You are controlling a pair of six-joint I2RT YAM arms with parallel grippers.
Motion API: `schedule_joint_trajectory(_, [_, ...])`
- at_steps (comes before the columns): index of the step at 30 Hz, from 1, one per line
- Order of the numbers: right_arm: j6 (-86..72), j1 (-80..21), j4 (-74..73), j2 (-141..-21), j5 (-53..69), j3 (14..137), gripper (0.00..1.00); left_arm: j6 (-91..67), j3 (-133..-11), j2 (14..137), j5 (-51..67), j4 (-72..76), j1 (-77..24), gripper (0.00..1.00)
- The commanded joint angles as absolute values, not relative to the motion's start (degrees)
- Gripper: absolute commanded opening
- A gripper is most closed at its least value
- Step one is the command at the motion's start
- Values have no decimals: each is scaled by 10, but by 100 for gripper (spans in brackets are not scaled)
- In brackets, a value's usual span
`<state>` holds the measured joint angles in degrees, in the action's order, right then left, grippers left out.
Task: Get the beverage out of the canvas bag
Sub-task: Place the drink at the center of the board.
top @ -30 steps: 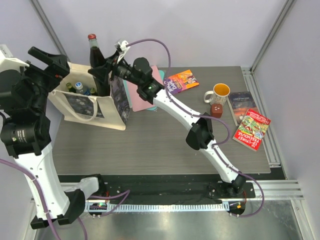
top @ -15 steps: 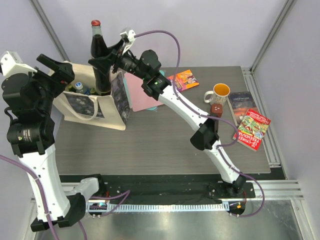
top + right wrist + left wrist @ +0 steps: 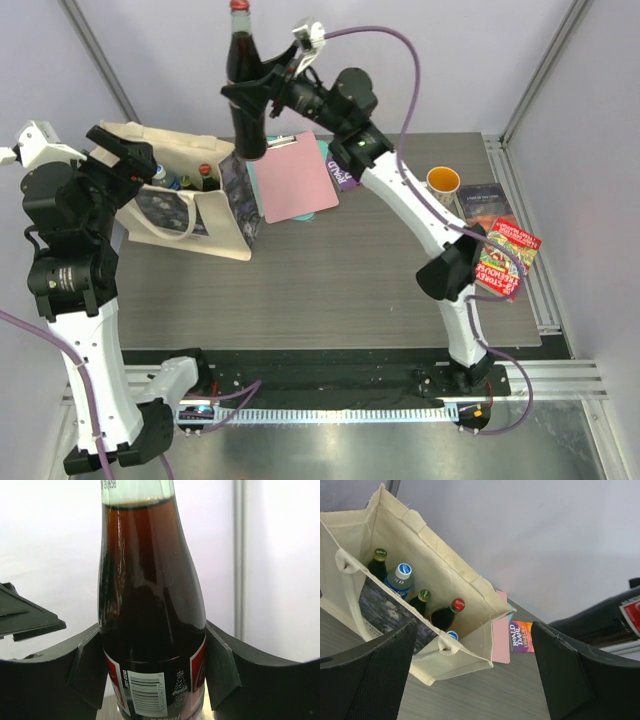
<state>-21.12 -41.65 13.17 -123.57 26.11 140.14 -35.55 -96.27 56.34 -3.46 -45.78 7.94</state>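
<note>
Cola bottle [image 3: 249, 135] hangs high over the canvas bag [image 3: 190, 215] seen from overhead, clamped in the right hand [image 3: 248, 98]; the left hand [image 3: 128, 160] gapes wide and empty at the bag's left rim. Left wrist alone shows five capped bottles [image 3: 457, 605] inside. Right wrist shows both fingers [image 3: 220, 670] pressing the label. A second ago its base sat in the bag.

Bright, even, diffuse light fills every view. Behind the bottle [image 3: 150, 620] the wall [image 3: 50, 555] washes out to white in the right wrist view, its dark liquid backlit. Left of the bottle the canvas bag [image 3: 205, 225] shows crisp.
</note>
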Motion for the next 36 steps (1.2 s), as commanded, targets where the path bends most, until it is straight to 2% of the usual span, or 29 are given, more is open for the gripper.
schedule_joint_trajectory(1, [-203,-378,269,-1072,271,1305,2,-358,-942,541,-38,-418,78,95])
schedule_joint_trajectory(9, [-128,-316,306,-848,308,911,2,-365,-882,509,-40,-405,78,95])
schedule_joint_trajectory(18, [-75,-244,402,-723,294,601,2,-379,-844,497,-42,-400,77,95])
schedule_joint_trajectory(26, [-60,-197,633,-766,270,450,2,-395,-831,500,-41,-403,78,95])
schedule_joint_trajectory(36, [-40,-163,754,-889,274,465,2,-409,-831,507,-47,-417,78,95])
